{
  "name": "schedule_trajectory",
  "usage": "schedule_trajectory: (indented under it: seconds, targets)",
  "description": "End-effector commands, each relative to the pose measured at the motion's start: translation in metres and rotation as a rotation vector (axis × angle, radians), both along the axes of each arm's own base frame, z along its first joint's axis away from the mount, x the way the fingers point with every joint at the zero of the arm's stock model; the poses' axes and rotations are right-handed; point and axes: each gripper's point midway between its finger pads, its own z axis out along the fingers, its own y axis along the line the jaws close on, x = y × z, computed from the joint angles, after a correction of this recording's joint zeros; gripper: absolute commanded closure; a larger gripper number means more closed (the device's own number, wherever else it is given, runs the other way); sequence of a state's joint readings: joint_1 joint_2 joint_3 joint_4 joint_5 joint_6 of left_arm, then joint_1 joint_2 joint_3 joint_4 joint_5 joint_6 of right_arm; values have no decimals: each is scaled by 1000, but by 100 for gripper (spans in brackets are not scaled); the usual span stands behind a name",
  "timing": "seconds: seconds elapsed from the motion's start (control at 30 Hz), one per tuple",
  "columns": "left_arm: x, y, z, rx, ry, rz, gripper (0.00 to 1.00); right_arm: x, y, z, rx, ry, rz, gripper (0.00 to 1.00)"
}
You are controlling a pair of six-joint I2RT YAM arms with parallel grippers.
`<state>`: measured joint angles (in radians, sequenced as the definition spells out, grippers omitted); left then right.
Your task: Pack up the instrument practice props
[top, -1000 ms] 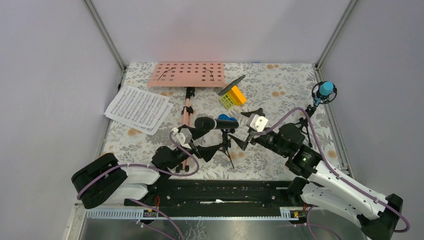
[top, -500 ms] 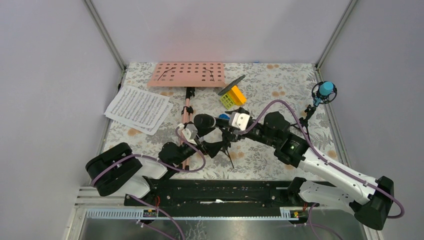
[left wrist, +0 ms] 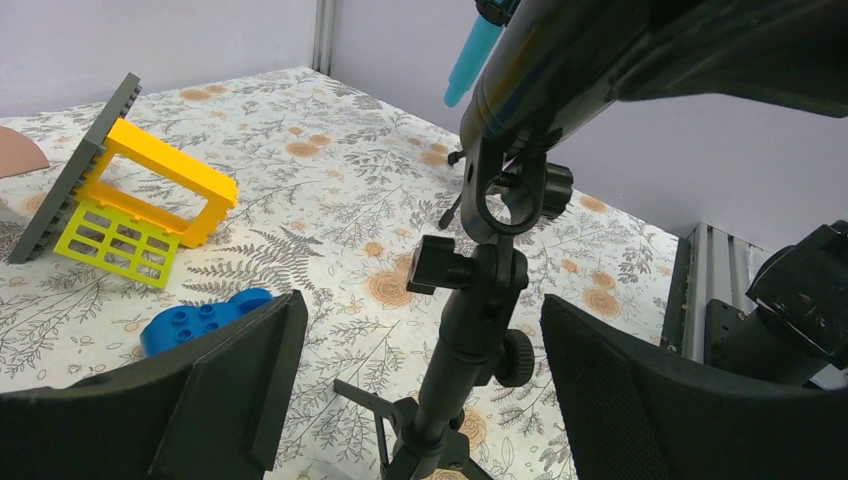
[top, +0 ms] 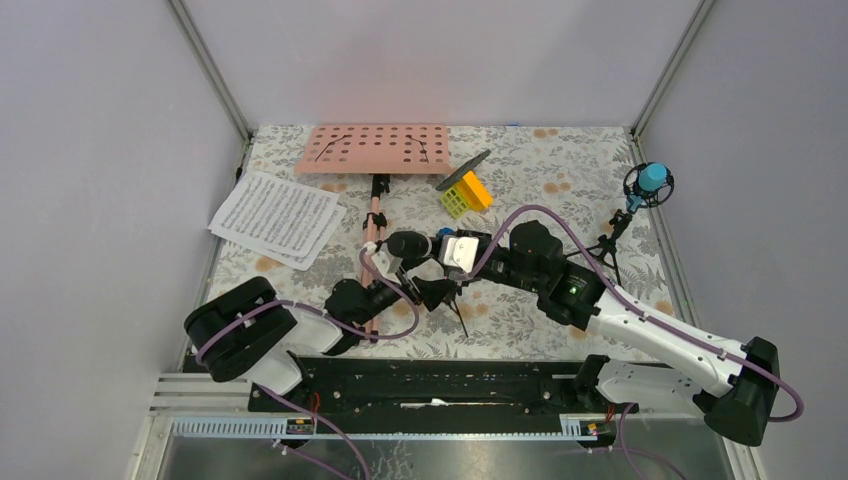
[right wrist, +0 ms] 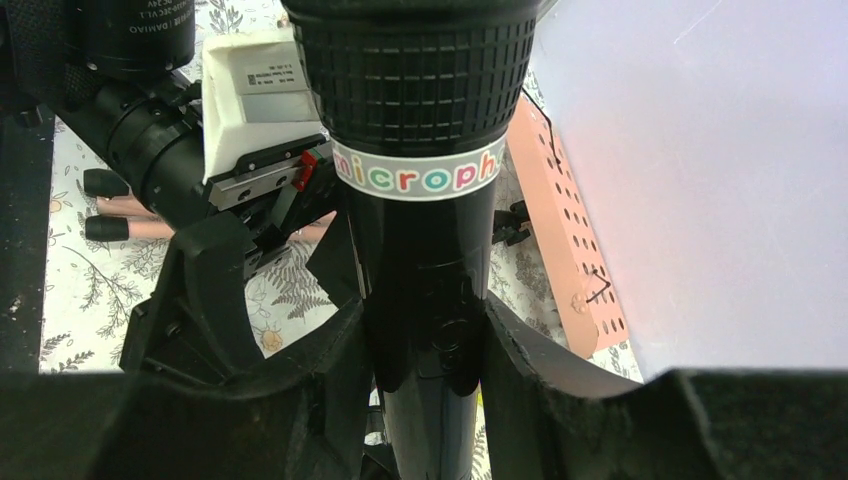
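Right fingers (right wrist: pixel 320 390): pressed against the barrel of the black mic (right wrist: pixel 418 250), one on each side, both touching. It is a pinch just below the head.
Left fingers (left wrist: pixel 230 390): spread wide, one on either side of the stem of the mic's tripod (left wrist: pixel 470 320), clear of it on both sides.

Look of the black mic: glossy black barrel with a wider head of fine black mesh. A white band (right wrist: pixel 415 165) under the head carries coloured letters reading "microph"; the rest is hidden round the curve. The barrel sits in a ring clip on top of the tripod. The knobbed stem stands about upright, feet on the floral desk (top: pixel 560 170).

Axis: from above, the long axis runs roughly left to right across the desk. The head points left and the tail points toward the right wrist. Exact tilt cannot be told.

Position: near the desk's centre, between the two arms and just right of the pole of the pink music stand (top: pixel 375 148). That stand's perforated plate lies at the far edge.

Further out: sheet-music pages (top: pixel 275 217) at far left, and the blue mic (top: pixel 652 178) at the right edge, well apart. A blue toy piece (left wrist: pixel 200 320) and a yellow-green block (left wrist: pixel 140 210) lie beyond the tripod.
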<state>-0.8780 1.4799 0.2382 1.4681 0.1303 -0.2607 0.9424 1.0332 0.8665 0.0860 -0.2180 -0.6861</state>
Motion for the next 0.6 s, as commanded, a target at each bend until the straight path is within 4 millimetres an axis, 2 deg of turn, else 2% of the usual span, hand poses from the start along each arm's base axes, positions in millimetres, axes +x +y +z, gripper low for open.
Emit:
schedule_trajectory:
  seconds: [0.0, 0.17, 0.47, 0.57]
  targets:
    - [3, -5, 33, -102, -68, -5, 8, 1, 3, 26, 30, -52, -4, 80]
    - [6, -9, 33, -104, -61, -3, 11, -2, 3, 26, 32, -36, 9, 100]
    - [6, -20, 23, -87, -37, -44, 33, -8, 5, 32, 42, -12, 29, 100]
    - [6, -23, 21, -84, -30, -54, 45, -10, 5, 38, 56, -10, 33, 100]
